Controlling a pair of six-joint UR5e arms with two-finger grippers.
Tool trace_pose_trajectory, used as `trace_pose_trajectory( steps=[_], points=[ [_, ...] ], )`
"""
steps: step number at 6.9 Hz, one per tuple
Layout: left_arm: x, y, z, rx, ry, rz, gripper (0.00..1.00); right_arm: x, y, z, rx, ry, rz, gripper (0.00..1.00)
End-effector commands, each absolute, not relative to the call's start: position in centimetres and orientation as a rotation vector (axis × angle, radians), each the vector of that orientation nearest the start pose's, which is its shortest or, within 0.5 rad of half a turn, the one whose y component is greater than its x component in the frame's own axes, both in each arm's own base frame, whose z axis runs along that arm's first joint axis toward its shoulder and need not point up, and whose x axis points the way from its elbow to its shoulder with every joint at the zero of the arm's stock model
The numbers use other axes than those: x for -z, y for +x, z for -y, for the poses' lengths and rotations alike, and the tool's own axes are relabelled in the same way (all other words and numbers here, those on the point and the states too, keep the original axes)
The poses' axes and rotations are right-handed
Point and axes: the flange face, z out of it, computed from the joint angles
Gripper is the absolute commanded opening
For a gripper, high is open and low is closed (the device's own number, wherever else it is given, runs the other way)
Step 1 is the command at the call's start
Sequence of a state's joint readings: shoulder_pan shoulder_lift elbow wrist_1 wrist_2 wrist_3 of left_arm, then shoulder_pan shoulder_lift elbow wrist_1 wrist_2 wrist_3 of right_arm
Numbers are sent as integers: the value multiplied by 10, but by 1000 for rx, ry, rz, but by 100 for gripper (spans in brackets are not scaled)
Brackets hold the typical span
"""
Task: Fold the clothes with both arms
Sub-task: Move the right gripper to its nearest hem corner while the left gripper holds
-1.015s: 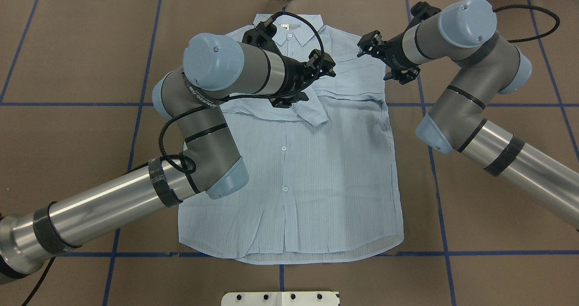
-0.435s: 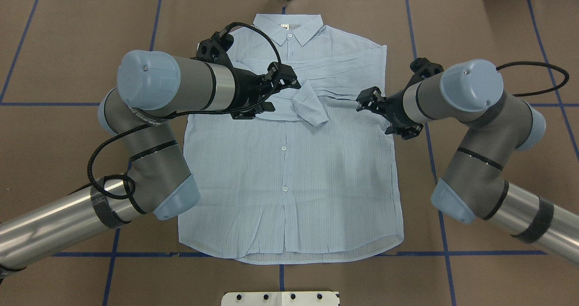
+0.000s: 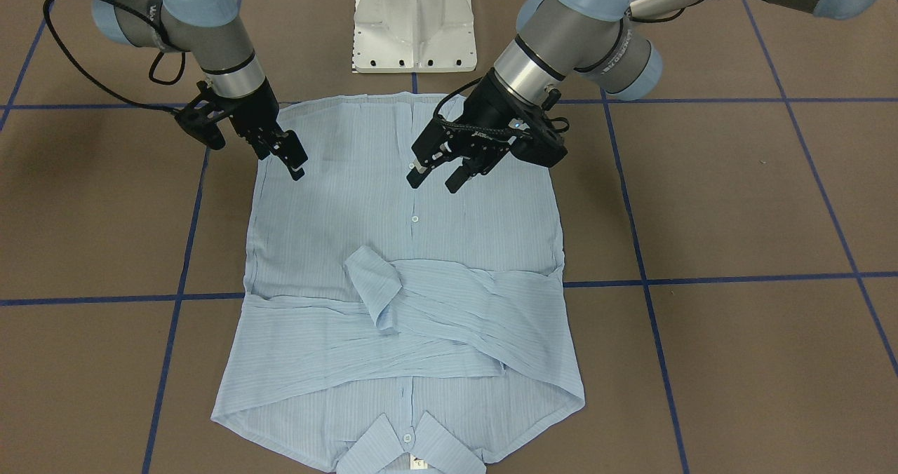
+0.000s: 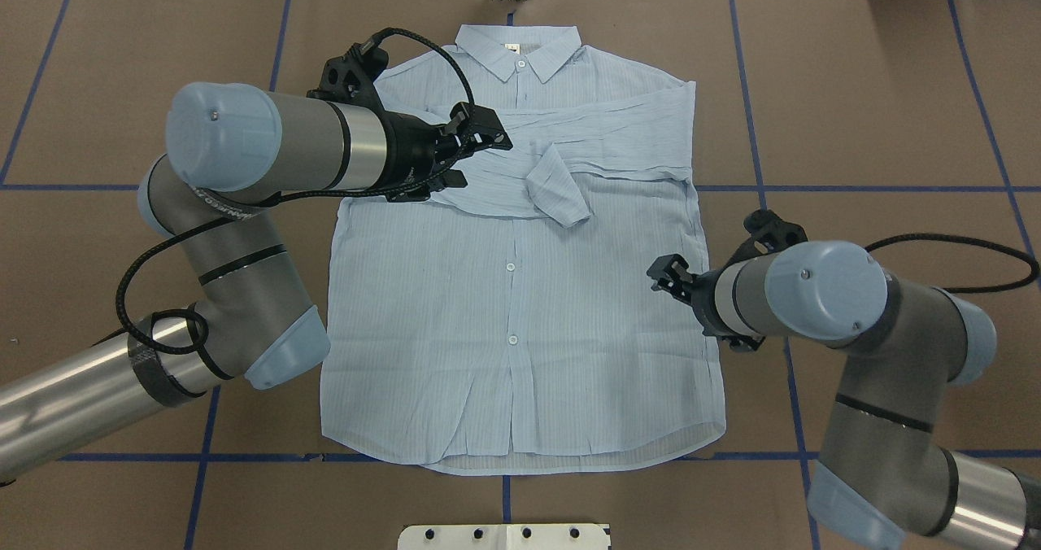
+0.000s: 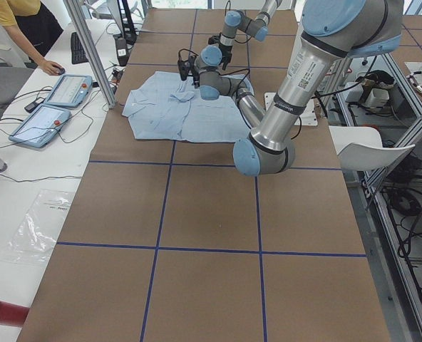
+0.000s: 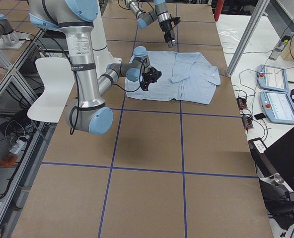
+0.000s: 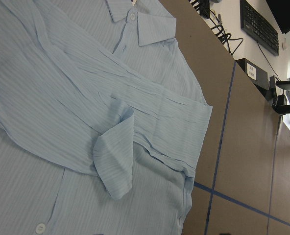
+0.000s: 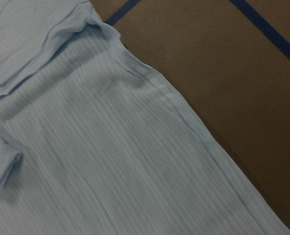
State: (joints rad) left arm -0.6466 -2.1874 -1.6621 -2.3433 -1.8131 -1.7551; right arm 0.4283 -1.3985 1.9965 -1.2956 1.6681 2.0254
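The light blue shirt (image 4: 520,314) lies flat and buttoned on the brown table, collar at the far side, hem toward the robot. Both sleeves are folded across its chest, and one cuff (image 4: 557,188) is turned up at the middle. My left gripper (image 4: 492,135) hovers open over the folded sleeves; in the front-facing view its fingers (image 3: 436,178) stand apart with nothing between them. My right gripper (image 4: 663,272) is above the shirt's right side edge (image 3: 295,165), apparently open and empty. The right wrist view shows only shirt fabric (image 7: 61,98) (image 8: 110,161) and table.
Blue tape lines cross the brown table (image 4: 878,127). The white pedestal base (image 3: 414,18) stands at the robot's side of the shirt. A side table with control pendants (image 5: 68,89) and a person (image 5: 26,21) lies beyond the far edge.
My right gripper moved from the shirt's shoulder down along its right edge toward the robot. My left arm drew back leftward off the chest. The shirt stayed still.
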Motion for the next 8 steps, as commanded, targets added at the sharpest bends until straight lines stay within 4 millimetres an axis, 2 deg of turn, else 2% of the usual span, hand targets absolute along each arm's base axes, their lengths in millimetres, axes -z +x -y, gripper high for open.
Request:
trace_pose_trajectory(
  steps=[1,3,4,6,7,8],
  points=[
    [-182,435,493,463,231,-1455,83,-359,-434,276,-826,-130,851,89],
    [-182,429,498,469,244,-1453,83,-369,-448,254,-913,-170,793,85],
    [-184,429,500,462,252,-1446,83,-387,-458,242,-893,-158,755,85],
    [-184,428,500,462,254,-1448,83,-396,-460,230,-875,-154,732,82],
    [-188,428,500,463,253,-1442,83,-396,-460,230,-873,-155,732,74],
    [-188,428,499,462,252,-1442,83,-399,-459,229,-874,-155,727,56]
  ],
)
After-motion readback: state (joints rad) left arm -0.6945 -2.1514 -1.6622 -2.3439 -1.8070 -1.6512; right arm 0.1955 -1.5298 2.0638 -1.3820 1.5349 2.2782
